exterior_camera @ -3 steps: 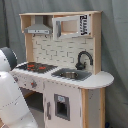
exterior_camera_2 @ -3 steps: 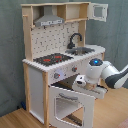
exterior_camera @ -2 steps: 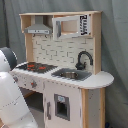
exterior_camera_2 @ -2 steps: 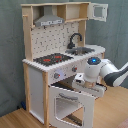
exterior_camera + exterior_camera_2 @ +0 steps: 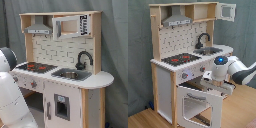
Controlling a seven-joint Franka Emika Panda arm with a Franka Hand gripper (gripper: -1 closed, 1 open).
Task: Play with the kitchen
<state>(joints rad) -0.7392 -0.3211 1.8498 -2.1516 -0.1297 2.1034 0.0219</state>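
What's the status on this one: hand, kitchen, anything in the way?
Hand at the oven door's top edge, fingers unreadable. Kitchen upright, oven door swung part open in the second exterior view. Nothing else in the way.

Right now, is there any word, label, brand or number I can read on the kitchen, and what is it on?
None can be read.
Dark marks on the microwave door of the kitchen in the first exterior view: too blurred to read.
Robot arm: no legible marking.
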